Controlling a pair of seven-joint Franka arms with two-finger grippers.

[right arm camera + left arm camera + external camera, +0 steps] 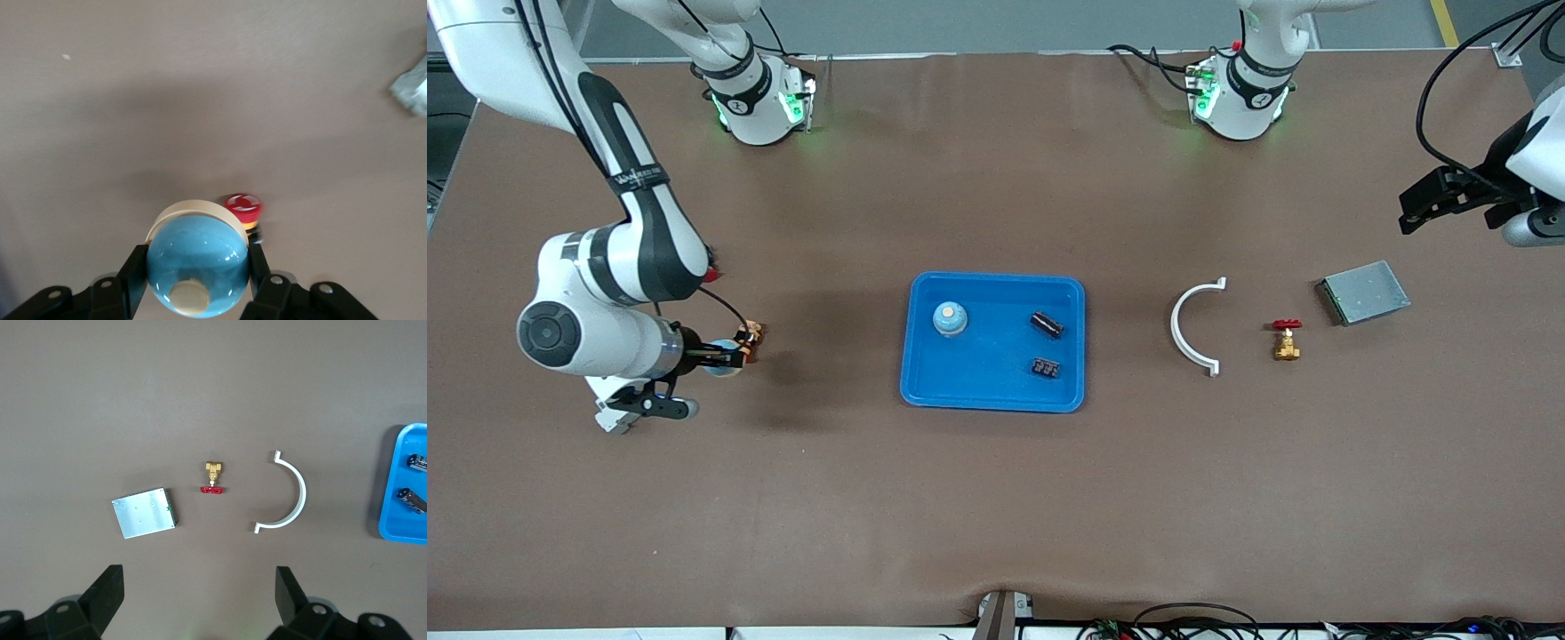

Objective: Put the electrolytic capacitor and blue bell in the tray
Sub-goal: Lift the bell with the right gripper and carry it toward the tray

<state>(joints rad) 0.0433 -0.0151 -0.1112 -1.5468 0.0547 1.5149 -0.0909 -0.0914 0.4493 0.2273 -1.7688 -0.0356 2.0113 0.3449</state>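
Right tool gripping a blue bell, up over the worktop at the right arm's end.

A small red-capped button sits on the worktop under it. Left tool hangs open (waiting) at its own end, over bare worktop. The blue tray lies mid-worktop, holding a second blue bell, an electrolytic capacitor and a small black part.
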